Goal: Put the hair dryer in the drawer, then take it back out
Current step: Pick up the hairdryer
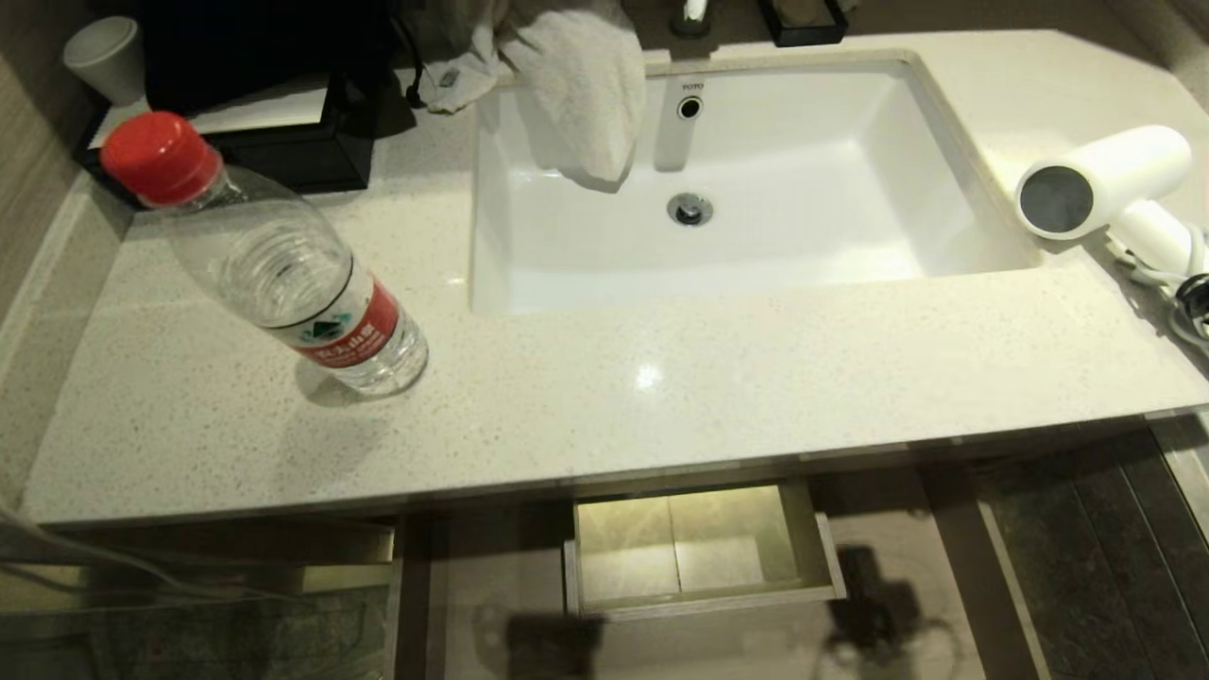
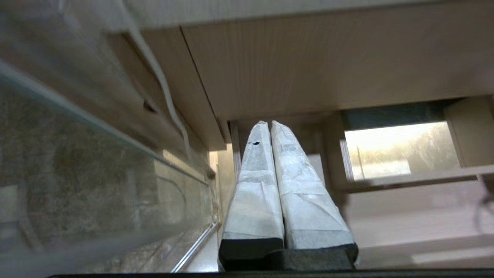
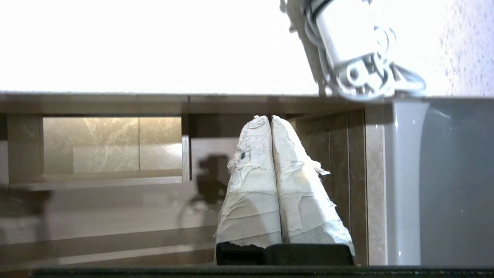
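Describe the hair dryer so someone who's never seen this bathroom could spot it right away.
Find the white sink set in the speckled countertop. On the counter at the basin's right edge lies the hair dryer: a short white barrel with a round grey grille, its white cord bunched beside it.

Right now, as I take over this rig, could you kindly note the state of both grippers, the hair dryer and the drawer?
Left gripper: shut, empty, low beside the cabinet.
Right gripper: shut, empty, below the counter edge.
Small white hair dryer with grey grille: lying on the speckled countertop, right of the white sink, cord bundled beside it.
Light wood-grain drawer: pulled open, nothing seen inside.
Whether the dryer has been in the drawer cannot be told.
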Tool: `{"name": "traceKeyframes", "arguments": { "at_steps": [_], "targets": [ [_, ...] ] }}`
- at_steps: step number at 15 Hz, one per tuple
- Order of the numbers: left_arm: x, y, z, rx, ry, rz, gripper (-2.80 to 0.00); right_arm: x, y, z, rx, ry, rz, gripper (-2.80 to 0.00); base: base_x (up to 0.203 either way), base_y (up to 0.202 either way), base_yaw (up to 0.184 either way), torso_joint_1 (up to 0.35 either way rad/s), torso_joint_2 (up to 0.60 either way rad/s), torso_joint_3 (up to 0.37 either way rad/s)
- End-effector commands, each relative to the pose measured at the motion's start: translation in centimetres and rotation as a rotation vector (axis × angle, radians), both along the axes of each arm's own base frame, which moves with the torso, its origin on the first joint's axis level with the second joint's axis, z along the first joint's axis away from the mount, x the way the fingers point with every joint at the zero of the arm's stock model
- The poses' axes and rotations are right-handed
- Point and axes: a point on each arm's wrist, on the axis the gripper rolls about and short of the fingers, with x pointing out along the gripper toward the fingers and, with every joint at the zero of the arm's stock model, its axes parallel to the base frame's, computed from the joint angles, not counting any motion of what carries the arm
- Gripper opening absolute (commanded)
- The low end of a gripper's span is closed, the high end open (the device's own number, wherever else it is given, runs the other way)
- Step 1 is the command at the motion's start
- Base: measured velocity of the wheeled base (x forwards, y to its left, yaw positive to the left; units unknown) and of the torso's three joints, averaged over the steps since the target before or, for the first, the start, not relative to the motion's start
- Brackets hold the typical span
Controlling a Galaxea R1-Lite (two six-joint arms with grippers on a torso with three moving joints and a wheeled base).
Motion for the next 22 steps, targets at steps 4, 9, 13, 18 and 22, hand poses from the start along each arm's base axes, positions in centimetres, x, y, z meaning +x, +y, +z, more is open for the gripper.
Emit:
{"name": "traceKeyframes", "arguments": {
  "at_steps": [4,9,13,18,22],
  "targets": [
    [0.0,0.0,0.0,0.0,0.001,0.0,-2.8,0.2,0.0,-0.1,-0.001,0.003,0.0,-2.8,0.0,0.0,0.0,0.37,-0.25,0.116],
    [0.0,0.0,0.0,0.0,0.001,0.0,-2.8,1.1,-0.2,-0.5,0.018,0.054,-0.014,-2.8,0.0,0.0,0.0,0.202,-0.15,0.044],
    [0.0,0.0,0.0,0.0,0.0,0.0,-2.8,2.2,-0.4,0.0,0.026,0.071,-0.032,-2.8,0.0,0.0,0.0,0.007,-0.01,0.002],
    [0.0,0.0,0.0,0.0,0.001,0.0,-2.8,4.9,-1.2,1.7,0.056,0.079,-0.079,0.0,0.0,0.0,0.0,0.0,0.0,0.0],
    [0.0,0.0,0.0,0.0,0.001,-0.001,-2.8,8.1,-2.1,3.5,0.061,0.087,-0.103,0.0,0.0,0.0,0.0,0.0,0.0,0.0]
  ]
}}
